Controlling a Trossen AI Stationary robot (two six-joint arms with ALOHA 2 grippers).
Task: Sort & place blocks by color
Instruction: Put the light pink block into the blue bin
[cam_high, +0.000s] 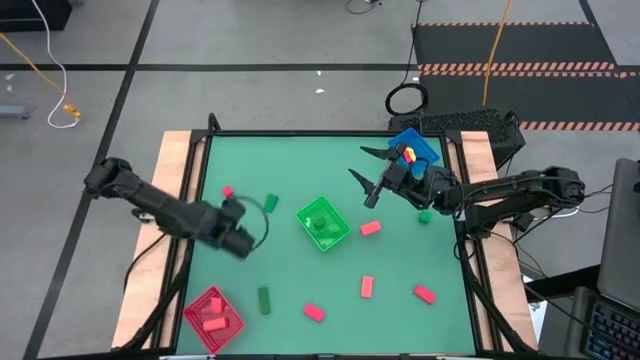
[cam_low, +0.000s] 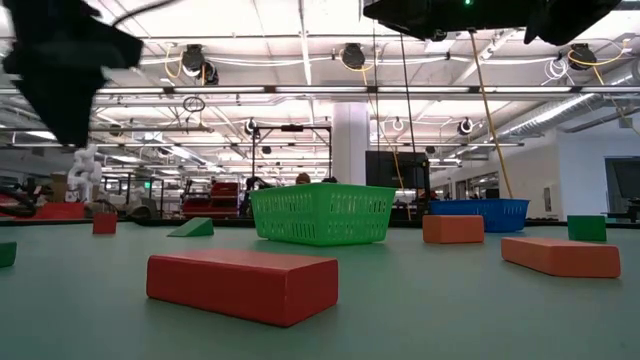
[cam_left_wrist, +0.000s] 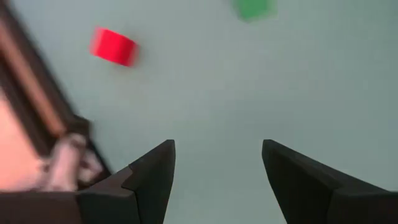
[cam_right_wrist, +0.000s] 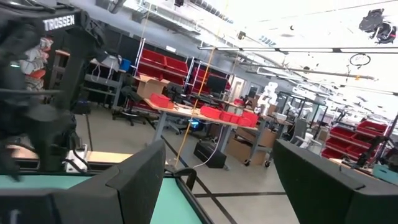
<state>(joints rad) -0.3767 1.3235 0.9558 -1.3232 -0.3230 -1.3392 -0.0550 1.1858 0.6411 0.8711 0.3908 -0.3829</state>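
Small red and green blocks lie flat and scattered on the green table. In the high view my left gripper (cam_high: 233, 212) hovers open and empty over the left half, short of a red block (cam_high: 228, 192) and a green block (cam_high: 271, 203). Its wrist view shows the open gripper (cam_left_wrist: 217, 155) with that red block (cam_left_wrist: 113, 45) and green block (cam_left_wrist: 253, 7) ahead. My right gripper (cam_high: 368, 172) is open and empty, raised near the blue bin (cam_high: 413, 150). Its wrist view shows the gripper (cam_right_wrist: 221, 168) facing the room.
The green bin (cam_high: 322, 222) stands mid-table with a green block inside, and the red bin (cam_high: 213, 312) at the near left holds red blocks. Loose blocks: red (cam_high: 370, 228), green, red, green (cam_high: 424, 216), red (cam_high: 367, 287), red (cam_high: 424, 293), red (cam_high: 313, 312), green (cam_high: 264, 299).
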